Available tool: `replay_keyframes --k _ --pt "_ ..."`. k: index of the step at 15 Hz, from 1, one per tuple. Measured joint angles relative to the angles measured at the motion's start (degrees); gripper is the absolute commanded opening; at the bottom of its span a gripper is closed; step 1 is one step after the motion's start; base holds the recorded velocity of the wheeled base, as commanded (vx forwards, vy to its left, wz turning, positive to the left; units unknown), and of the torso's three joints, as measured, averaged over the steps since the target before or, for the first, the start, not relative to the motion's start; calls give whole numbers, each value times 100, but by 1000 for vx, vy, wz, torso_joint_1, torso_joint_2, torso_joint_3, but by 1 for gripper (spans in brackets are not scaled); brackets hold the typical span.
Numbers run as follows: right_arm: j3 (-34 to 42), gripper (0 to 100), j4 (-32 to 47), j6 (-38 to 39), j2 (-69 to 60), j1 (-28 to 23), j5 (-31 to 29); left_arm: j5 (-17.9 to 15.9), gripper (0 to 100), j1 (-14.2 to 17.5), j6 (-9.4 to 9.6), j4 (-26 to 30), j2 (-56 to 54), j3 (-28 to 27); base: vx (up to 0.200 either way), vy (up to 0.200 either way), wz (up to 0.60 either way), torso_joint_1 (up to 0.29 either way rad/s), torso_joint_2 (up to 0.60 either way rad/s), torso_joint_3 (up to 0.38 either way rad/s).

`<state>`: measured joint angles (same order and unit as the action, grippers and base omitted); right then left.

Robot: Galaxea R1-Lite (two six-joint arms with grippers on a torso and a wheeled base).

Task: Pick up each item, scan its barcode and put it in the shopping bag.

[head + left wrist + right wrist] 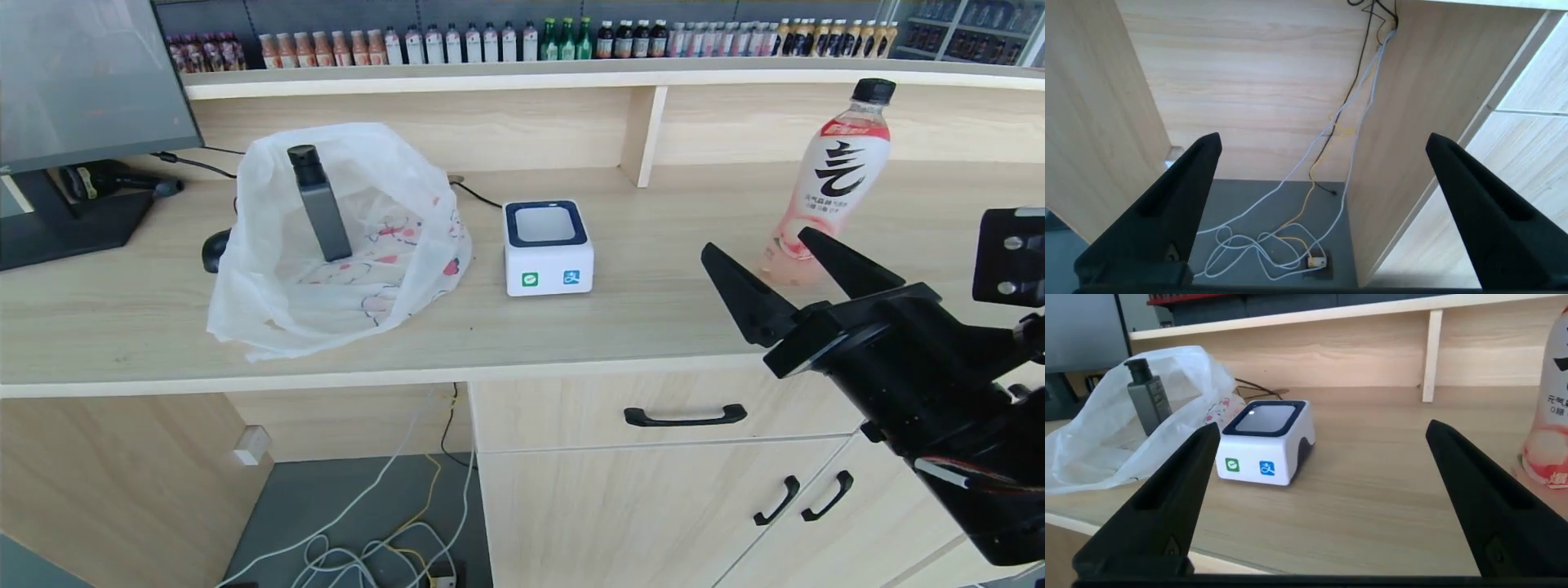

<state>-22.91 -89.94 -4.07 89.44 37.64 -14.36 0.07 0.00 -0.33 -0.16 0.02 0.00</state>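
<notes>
Looking across a long counter of pale, smooth wood grain, bearing a scanner near its middle. Finding a shopping bag slumping just left of the scanner: thin, crinkled, milky plastic with red print, mouth gaping upward. Spreading the right gripper wide, right of the scanner and nearer the counter's front edge, with two black wedge-shaped fingers pointing toward the back wall, pinching nothing, touching nothing. Spreading the left gripper just as wide, gripping nothing, facing the wood-walled recess below the scanner's level and a loose tangle of white and yellow cables on the floor there. Standing a pink drink bottle on its base well right of the scanner, beyond the right gripper's fingertips: clear plastic, long axis up and down, black cap on top. Standing a slim grey bottle inside the bag, left of the scanner, black top up, leaning slightly. Showing the scanner as a small white cube, rounded corners, dark-rimmed window facing up.
</notes>
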Motion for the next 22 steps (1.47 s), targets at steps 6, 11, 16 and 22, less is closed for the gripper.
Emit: replay_keyframes --k 6,11,16,22 --pt "-134 100 0 -55 50 -118 -17 0 100 0 1 -6 0 0 0 -200 0 2 2 0" --pt "-160 100 2 -121 121 -262 -13 0 100 0 0 0 0 0 0 -160 0 1 0 0" --pt "-241 100 4 -189 311 -402 -55 0 100 -11 33 0 0 0 0 0 0 0 0 0" --pt "-1615 100 1890 -323 363 -581 0 -2 100 0 33 -2 0 0 0 0 0 0 0 0"
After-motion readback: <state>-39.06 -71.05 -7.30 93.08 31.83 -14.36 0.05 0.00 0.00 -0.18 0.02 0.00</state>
